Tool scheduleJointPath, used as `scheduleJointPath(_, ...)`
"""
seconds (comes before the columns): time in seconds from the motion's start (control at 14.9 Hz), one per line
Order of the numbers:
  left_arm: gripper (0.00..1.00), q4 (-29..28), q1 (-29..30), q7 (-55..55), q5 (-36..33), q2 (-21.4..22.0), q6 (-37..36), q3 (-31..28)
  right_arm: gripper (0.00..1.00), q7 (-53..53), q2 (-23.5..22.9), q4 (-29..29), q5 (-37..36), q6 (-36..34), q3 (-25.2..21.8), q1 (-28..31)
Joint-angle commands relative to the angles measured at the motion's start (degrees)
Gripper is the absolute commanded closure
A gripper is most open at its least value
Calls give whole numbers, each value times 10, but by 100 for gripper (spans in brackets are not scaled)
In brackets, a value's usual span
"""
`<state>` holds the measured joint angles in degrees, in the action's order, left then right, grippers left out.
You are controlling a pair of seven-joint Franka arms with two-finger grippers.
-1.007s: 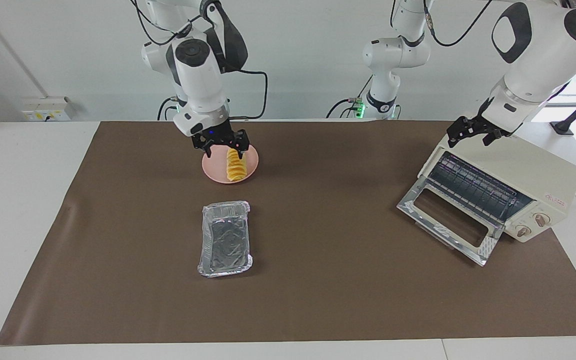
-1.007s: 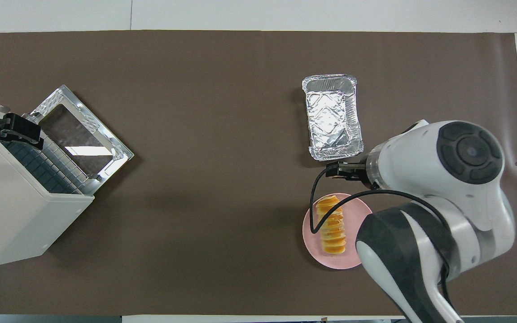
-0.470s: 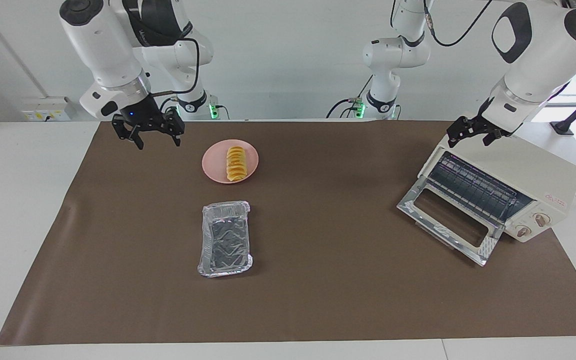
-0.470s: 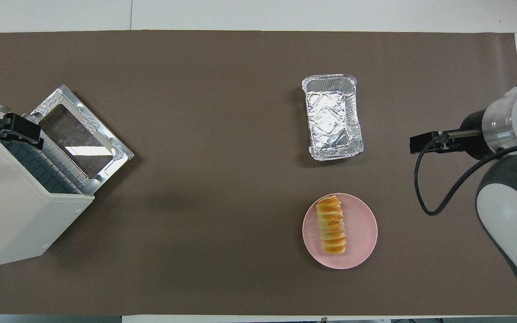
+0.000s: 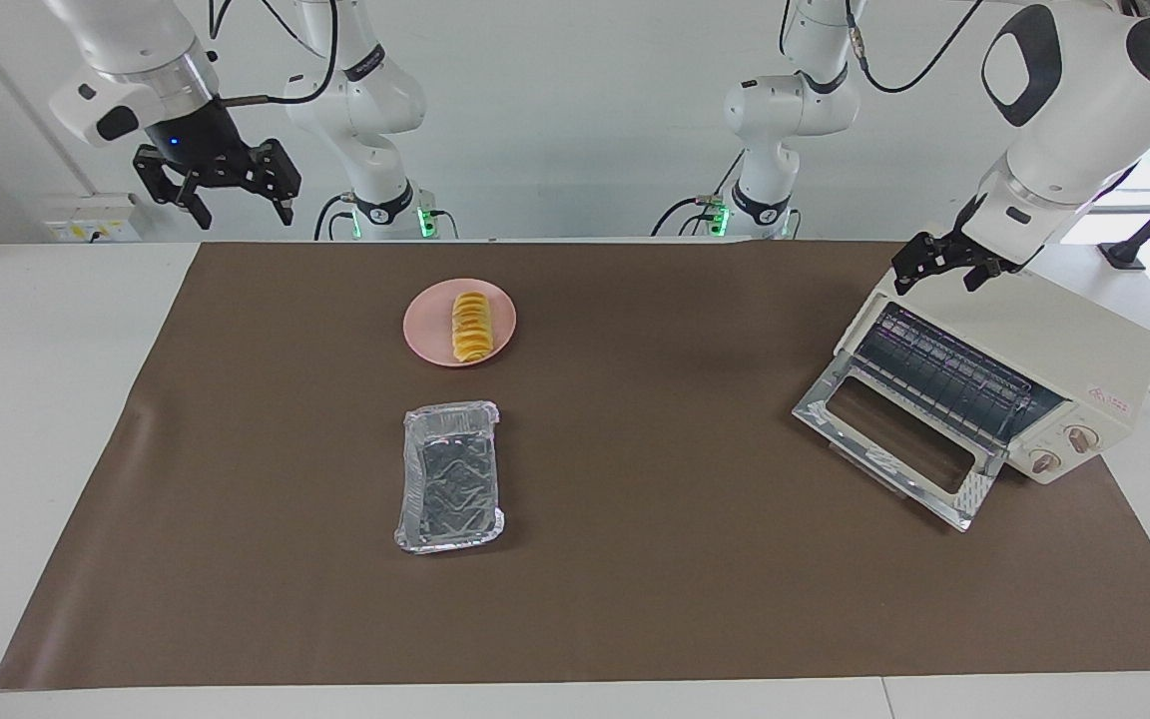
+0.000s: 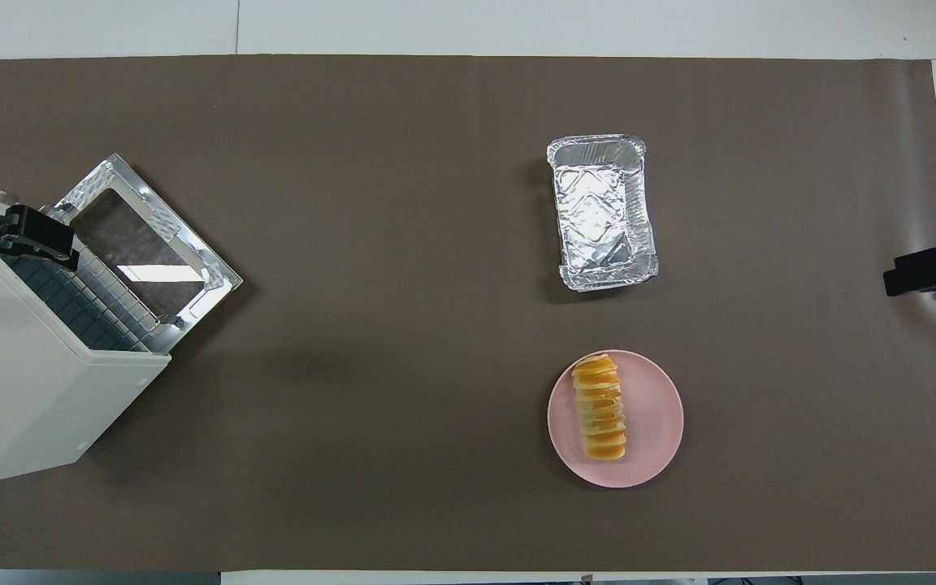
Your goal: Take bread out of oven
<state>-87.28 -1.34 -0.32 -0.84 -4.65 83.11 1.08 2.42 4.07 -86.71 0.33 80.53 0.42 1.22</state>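
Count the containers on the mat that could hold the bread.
2: the pink plate, with the bread on it, and the empty foil tray, farther from the robots.

Around the pink plate (image 5: 459, 323), the brown mat (image 5: 635, 559) lies bare toward the oven (image 5: 1009, 384) and out to the mat's edge at the right arm's end, so a gripper could pass on those sides. Farther from the robots than the plate, the foil tray (image 5: 449, 476) stands in the way, with a bare strip between the two. At the oven, the lowered door (image 5: 894, 439) juts over the mat in front of it, and the left gripper (image 5: 944, 265) hangs over the oven's top edge
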Motion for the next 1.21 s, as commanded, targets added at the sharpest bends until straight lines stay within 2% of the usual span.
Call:
scheduleJointPath(0.0,0,-13,-3,1,-5,13,5,-4,0,13,-28,25,-6,-16,5,12)
scheduleJointPath(0.4,0,-13,-3,1,-5,13,5,-4,0,11,-27,-38,-9,36,5,10)
scheduleJointPath(1.14,0,-13,-3,1,-5,12,5,-4,0,5,-23,-55,-32,53,6,2)
